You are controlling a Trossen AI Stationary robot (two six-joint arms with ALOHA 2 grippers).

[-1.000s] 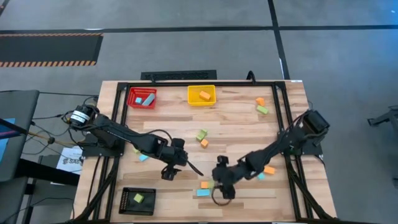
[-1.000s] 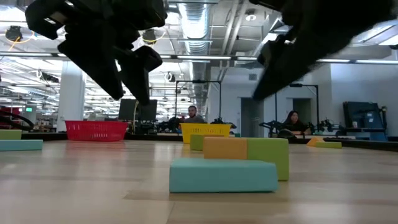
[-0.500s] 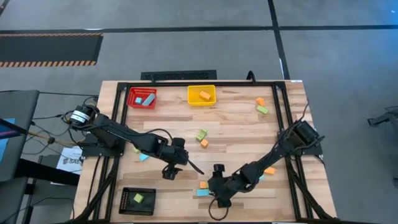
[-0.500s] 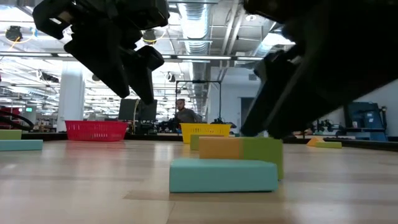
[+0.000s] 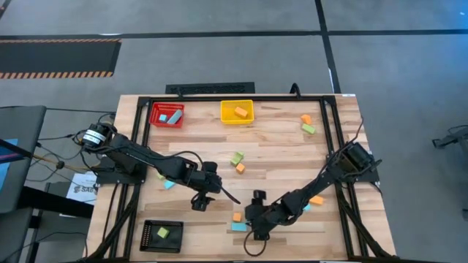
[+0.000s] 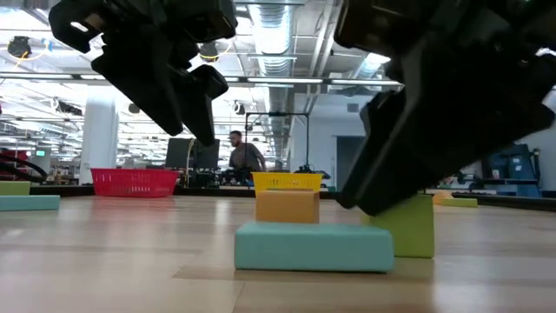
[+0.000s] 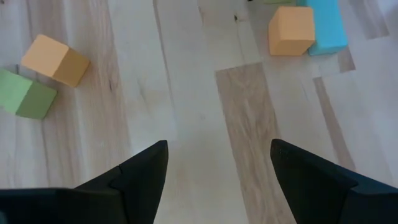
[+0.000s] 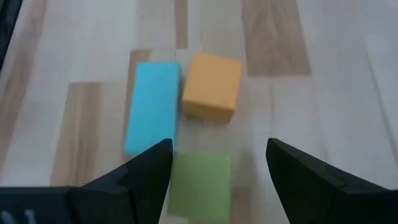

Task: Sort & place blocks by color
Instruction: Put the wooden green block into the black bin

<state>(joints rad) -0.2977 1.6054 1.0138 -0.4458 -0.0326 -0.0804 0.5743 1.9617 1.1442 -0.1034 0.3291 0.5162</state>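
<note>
Blocks near the desk's (image 5: 292,146) front edge have shifted: the orange cube (image 8: 212,84) now sits apart from the green cube (image 8: 200,185), with the blue bar (image 8: 152,104) alongside, three in all. Right gripper (image 8: 217,171) has dropped over the green cube, fingers spread. Left gripper (image 7: 217,171) hovers left of this cluster, spread and empty.

Wooden table (image 5: 278,139) bears scattered blocks (image 5: 237,160) and red (image 5: 167,115), yellow (image 5: 237,111), black trays (image 5: 161,236).

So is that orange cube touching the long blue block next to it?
Apart, only just. The right wrist view shows a thin strip of wood between the orange cube and the blue block.
</note>
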